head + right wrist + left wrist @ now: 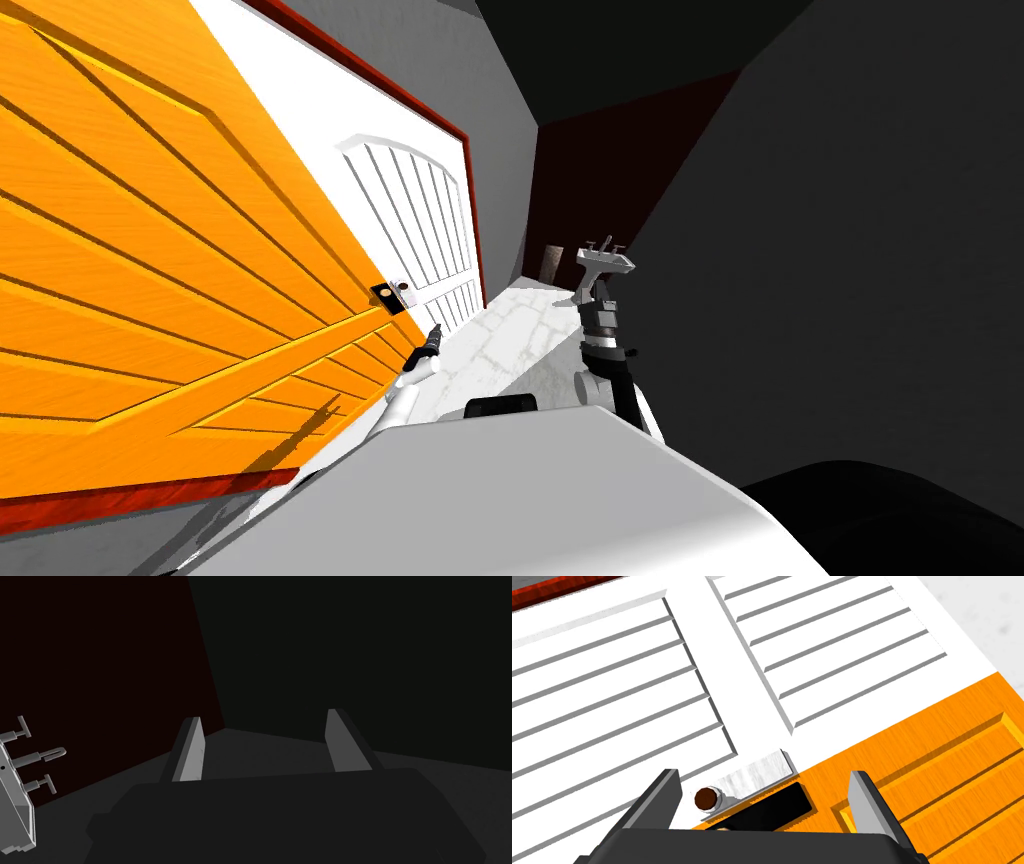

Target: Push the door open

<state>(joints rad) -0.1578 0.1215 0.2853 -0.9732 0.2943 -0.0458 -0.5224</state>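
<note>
The left gripper [435,335] [764,776], fingers spread wide and empty, hovered near the black latch plate [772,811] of the orange door [150,250] at 9 o'clock, whose long latch edge ran toward 11 o'clock, a white door [420,230] beyond.

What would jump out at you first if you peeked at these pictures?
The huge bright orange door on the robot's left grabs the eye first, with a white slatted door right beside it. The left gripper hovers with jaws open close to a small brown knob where the two doors meet. Far off at the dim end stands a pale sink.
</note>
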